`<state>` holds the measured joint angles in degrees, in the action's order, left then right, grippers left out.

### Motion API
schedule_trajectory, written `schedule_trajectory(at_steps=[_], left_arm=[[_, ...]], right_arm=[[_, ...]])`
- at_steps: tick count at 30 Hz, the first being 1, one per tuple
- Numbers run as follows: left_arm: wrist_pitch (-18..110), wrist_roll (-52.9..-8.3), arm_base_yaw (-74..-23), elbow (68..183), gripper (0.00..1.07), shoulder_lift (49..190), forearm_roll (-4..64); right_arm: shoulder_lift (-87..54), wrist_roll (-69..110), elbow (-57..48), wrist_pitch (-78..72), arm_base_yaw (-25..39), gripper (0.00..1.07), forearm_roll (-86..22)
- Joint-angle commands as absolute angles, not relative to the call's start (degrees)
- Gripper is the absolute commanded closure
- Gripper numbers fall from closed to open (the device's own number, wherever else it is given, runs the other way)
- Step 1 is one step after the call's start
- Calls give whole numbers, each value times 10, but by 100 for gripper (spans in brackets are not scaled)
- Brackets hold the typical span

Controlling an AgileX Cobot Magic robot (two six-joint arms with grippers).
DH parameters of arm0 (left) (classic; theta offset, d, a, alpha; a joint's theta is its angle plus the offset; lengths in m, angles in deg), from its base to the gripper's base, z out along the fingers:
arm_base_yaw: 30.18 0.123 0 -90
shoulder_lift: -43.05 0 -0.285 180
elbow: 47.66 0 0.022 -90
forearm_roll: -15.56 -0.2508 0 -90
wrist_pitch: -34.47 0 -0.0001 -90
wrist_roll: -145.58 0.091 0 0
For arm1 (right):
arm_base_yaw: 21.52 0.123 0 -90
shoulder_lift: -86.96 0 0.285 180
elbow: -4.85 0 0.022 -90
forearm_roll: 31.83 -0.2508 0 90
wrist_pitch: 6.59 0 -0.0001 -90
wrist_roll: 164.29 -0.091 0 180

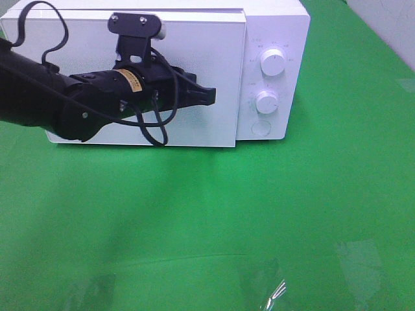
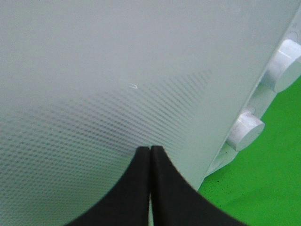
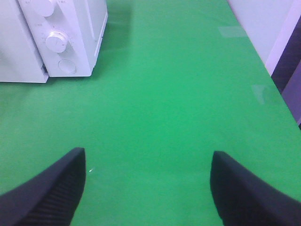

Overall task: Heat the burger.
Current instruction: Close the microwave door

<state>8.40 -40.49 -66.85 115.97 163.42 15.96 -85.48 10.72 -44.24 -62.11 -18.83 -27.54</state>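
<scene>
Microwave (image 1: pixel 279 32) door (image 1: pixel 194 71) shut, left gripper (image 2: pixel 149 149) closed at its face.
White microwave stands along the far edge of the green table (image 1: pixel 207 214), with two knobs (image 1: pixel 272 63) on its right-hand panel. The left gripper's jaws are pressed together with nothing between them, tips at the dotted door; whether they touch it cannot be told. The right gripper (image 3: pixel 148 157) hangs over the table, jaws wide apart and empty, well apart from the microwave. The burger shows in no view, so its place cannot be told.
</scene>
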Motion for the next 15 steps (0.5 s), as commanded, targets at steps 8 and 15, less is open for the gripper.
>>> schedule_trajectory(at_steps=[8,15], left_arm=[[95,-399,-663,1270,107,1690,178],[116,-383,-660,1287,107,1695,194]], right_arm=[[-870,107,-444,-616,-193,36,-277],[-870,107,-444,-616,-193,36,-277]])
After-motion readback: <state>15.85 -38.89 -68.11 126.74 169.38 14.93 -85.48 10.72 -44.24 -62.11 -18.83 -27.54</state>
